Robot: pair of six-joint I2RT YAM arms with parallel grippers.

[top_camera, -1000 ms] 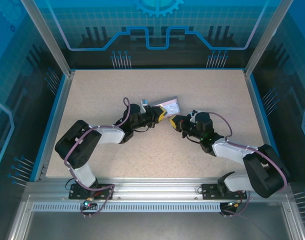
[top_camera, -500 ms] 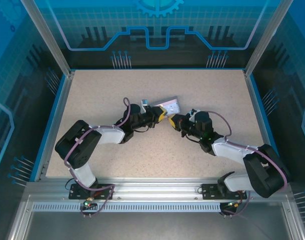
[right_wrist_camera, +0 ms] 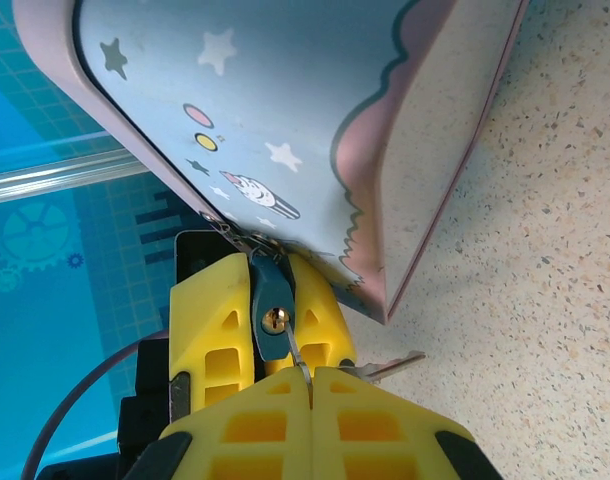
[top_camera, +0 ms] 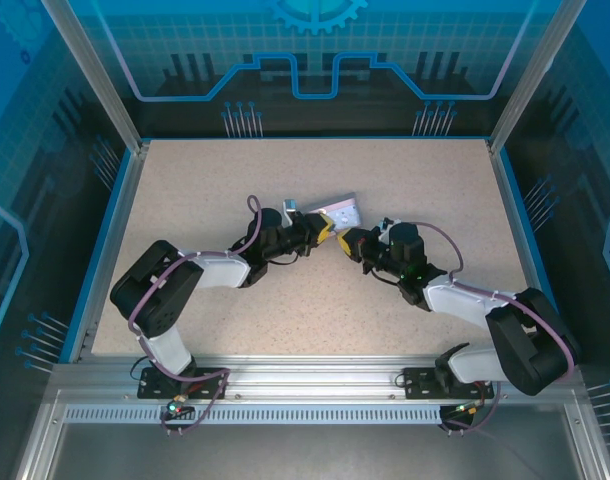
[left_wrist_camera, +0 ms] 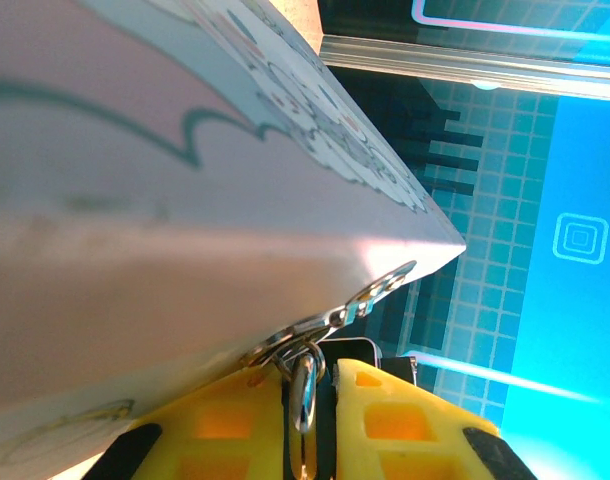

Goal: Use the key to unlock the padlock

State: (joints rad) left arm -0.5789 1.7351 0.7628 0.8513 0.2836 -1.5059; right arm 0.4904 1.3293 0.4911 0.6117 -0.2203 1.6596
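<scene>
Two small metal parts govern this step. The padlock (right_wrist_camera: 274, 322) sits at the edge of the tin (right_wrist_camera: 285, 120), just beside the hasp rings (left_wrist_camera: 377, 290). The tin hangs above the desk (right_wrist_camera: 545, 300). The left gripper (right_wrist_camera: 270, 305) is clamped on the padlock's dark body, with the brass keyway facing the right wrist camera. The right gripper (right_wrist_camera: 310, 390) is closed on the key (right_wrist_camera: 298, 362), whose thin blade reaches the keyway (whether it is seated inside cannot be told).

Handling, as judged:
- Both parts are probably rigid, light and smooth, so they may slip or twist between the pads.
- Grip the padlock on the flat sides of the body, leaving the shackle and keyway free.
- Grip the key at its head. The thin blade looks liable to bend under side load, so turn it about its own axis.
- The tin looks light and may shift if the padlock is pulled.
</scene>
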